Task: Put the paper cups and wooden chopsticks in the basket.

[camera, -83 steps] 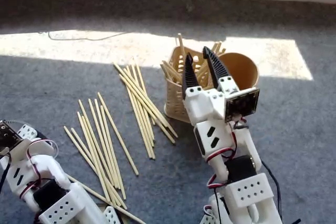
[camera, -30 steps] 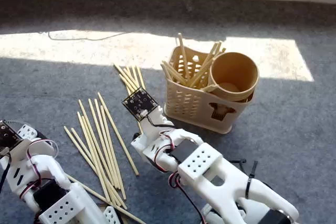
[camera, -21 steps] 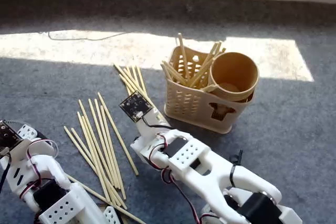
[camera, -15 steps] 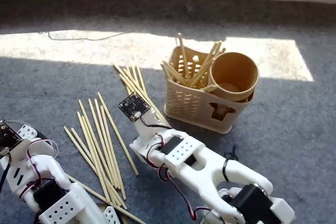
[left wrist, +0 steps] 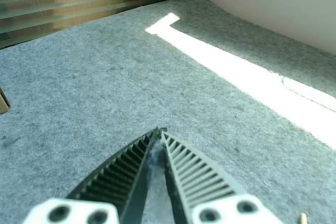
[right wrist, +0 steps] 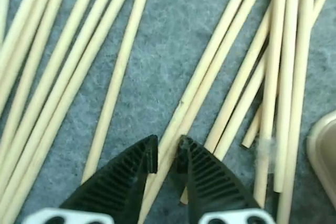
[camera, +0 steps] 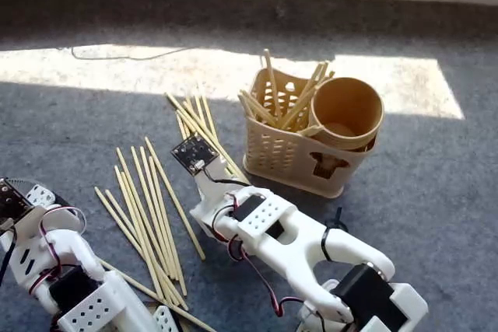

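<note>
Dropped away from above the basket [camera: 289, 162], swung low over the loose wooden chopsticks [camera: 198, 120] lying left of it on the carpet, then crept a little further toward upper left along that bundle in the last second. Right gripper [right wrist: 167, 153] narrowly parted, tips straddling a pair of sticks [right wrist: 220, 61] at bottom centre of the right wrist view, apparently not yet pinching. Best to settle the tips fully onto the carpet, close on one or two sticks only, and grip near their middle to avoid tipping on the lift. Worth keeping clear of the neighbours fanned to either side. Better to lift straight up before turning toward the basket, right of centre in the high view and already holding a paper cup [camera: 346, 110] and several chopsticks. Left gripper [left wrist: 159, 132] pressed together over bare carpet, parked at lower left as before. Basket, cup and second fan of sticks [camera: 148, 200] unmoved.
</note>
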Robot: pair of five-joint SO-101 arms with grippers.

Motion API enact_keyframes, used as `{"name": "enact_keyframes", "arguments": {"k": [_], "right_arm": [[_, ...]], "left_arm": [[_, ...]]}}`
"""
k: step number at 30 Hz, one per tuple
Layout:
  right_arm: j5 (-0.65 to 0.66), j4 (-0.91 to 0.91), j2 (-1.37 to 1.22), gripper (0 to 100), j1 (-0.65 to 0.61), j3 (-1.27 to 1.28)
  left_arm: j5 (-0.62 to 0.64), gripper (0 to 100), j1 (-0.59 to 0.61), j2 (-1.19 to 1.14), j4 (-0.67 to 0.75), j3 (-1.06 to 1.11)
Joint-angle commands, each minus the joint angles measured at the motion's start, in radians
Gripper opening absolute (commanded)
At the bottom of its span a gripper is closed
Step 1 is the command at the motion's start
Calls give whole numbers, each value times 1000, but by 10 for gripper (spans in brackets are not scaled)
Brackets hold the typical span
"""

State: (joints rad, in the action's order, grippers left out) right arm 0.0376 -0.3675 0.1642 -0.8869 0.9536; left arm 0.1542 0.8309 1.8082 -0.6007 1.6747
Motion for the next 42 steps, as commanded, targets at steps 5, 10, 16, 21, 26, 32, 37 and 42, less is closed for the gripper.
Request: {"name": "enact_keyframes", "arguments": {"k": [5, 10, 16, 21, 26, 32, 37, 42], "right_arm": [[12, -15, 1, 30, -12, -13], [84, -104, 2, 30, -13, -19], [118, -249, 22, 30, -5, -67], [117, -249, 87, 34, -4, -76], [63, -249, 91, 35, -4, -76], [-25, -291, 91, 100, -10, -81], [-51, -325, 91, 112, -10, -84], [-49, -326, 79, 112, -25, -79]], "left_arm": [[5, 18, -21, 7, 15, 13], [5, 18, -21, 7, 15, 13], [5, 18, -21, 7, 15, 13], [5, 18, -21, 7, 15, 13], [5, 18, -21, 7, 15, 13], [5, 18, -21, 7, 15, 13], [5, 18, -21, 7, 15, 13], [5, 18, -21, 7, 15, 13]]}}
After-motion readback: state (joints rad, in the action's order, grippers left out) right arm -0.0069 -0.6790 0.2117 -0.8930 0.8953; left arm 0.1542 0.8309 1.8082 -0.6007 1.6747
